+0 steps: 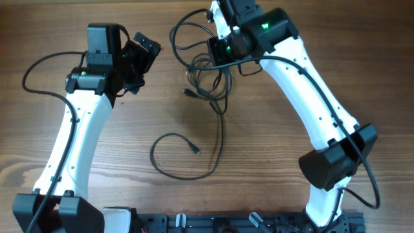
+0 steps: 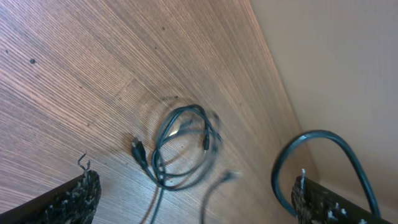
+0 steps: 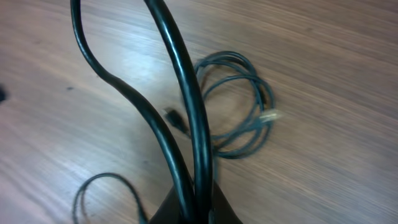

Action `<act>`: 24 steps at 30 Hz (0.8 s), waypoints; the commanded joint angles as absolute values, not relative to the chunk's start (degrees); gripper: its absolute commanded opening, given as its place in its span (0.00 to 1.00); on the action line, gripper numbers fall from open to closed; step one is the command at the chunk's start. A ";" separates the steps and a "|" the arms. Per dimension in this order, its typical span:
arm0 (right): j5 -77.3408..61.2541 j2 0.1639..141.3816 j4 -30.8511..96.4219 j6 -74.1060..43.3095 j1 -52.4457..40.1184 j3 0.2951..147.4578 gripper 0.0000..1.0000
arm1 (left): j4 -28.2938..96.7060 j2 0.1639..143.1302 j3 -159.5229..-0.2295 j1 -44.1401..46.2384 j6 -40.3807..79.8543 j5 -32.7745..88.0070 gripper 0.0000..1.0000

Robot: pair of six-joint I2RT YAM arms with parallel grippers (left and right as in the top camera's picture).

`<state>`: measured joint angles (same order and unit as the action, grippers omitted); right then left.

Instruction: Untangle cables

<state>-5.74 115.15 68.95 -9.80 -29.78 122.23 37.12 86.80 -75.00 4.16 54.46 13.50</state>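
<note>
The thin black cables (image 1: 202,90) lie tangled in a small bundle at the far middle of the table. One strand runs toward the front and ends in an open loop with a plug (image 1: 196,151). My right gripper (image 1: 217,53) hovers over the bundle. In the right wrist view the right gripper (image 3: 194,205) is shut on two strands of cable (image 3: 186,93) that rise from its jaws, with a coil (image 3: 245,106) on the wood beyond. My left gripper (image 1: 145,63) stands open to the left of the bundle. In its own view the left gripper (image 2: 194,190) holds nothing, and the coil (image 2: 180,149) lies ahead of it.
The wooden table (image 1: 272,162) ends at a far edge near the bundle, with a beige wall (image 2: 336,62) past it. A thicker cable arc (image 2: 323,146) curves by my left gripper's right finger (image 2: 320,202). The arm bases and a black rail (image 1: 213,223) line the front edge.
</note>
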 commanded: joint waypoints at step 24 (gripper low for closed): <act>-1.30 109.82 60.47 -16.05 18.35 126.04 0.04 | 37.39 87.07 -75.20 4.34 37.69 11.88 1.00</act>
<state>-2.07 108.64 61.19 -12.80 12.36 125.19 37.34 86.80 -75.00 4.16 39.31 12.88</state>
